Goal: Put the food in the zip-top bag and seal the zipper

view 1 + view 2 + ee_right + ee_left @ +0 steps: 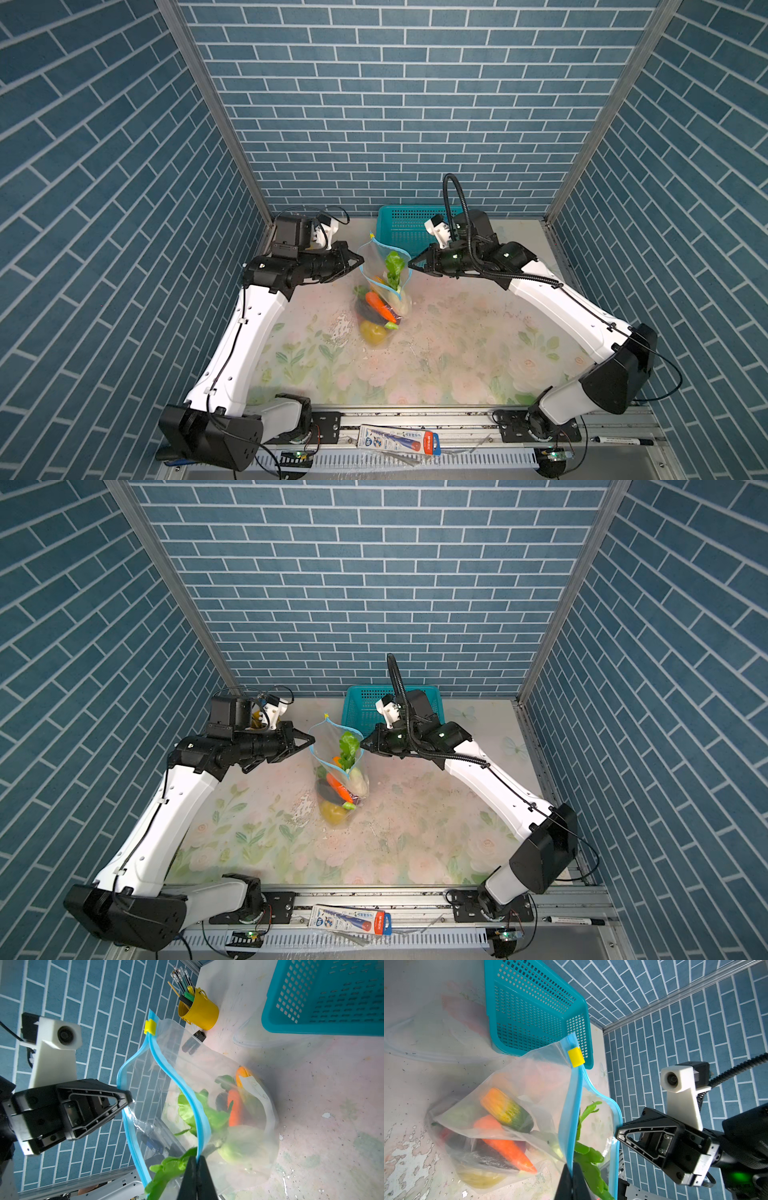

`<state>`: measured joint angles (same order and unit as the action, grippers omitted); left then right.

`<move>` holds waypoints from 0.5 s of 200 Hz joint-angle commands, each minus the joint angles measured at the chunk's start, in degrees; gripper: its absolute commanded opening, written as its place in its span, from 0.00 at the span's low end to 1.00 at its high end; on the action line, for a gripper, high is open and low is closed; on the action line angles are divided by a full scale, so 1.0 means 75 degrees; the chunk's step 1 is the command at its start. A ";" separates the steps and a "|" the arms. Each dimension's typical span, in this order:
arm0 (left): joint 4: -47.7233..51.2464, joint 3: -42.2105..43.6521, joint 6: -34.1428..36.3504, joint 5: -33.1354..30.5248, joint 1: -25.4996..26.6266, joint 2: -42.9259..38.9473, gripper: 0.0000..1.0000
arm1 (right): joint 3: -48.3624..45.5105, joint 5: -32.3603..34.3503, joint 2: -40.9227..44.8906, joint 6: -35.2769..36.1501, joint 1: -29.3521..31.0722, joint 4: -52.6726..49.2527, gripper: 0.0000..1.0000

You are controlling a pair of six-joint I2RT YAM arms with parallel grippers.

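Face to face at the centre of both top views, the left arm (249, 332) and right arm (557, 309) each rise from a base at the frame's lower edge. They slope up and inward, then bend at the elbow so that the forearms lie nearly level, pointed at one another. Between them the zip-top bag (375, 255) stands upright on the floral table (457, 357), just in front of the teal basket (401, 228). The left gripper (362, 262) is clenched on one side of the light-blue zipper (571, 1109). The right gripper (409, 264) pinches the opposite side, and the mouth gapes between them. The yellow slider tab (576, 1057) sits at the mouth's far end. The food (376, 319) is inside: a carrot (379, 306), a dark eggplant (368, 314) and a yellow piece (372, 332) lowest. A leafy green (392, 266) pokes up through the opening.
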<state>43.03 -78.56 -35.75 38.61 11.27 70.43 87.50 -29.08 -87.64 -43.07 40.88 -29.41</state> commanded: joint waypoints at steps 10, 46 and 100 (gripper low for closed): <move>0.0146 -0.0257 0.0056 0.0013 0.0023 -0.0113 0.00 | 0.0743 0.0241 0.0048 0.0436 0.0030 -0.0335 0.00; 0.0148 -0.0326 0.0021 0.0020 0.0033 -0.0156 0.00 | 0.1217 0.0378 0.0017 0.0635 0.0033 -0.0629 0.00; 0.0056 -0.0323 -0.0108 0.0014 0.0098 -0.0270 0.00 | 0.1860 0.0476 -0.0146 0.0873 0.0080 -0.0970 0.00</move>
<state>43.24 -79.44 -36.34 38.61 11.31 70.04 97.21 -26.39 -87.96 -39.20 41.10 -35.73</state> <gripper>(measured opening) 0.046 0.040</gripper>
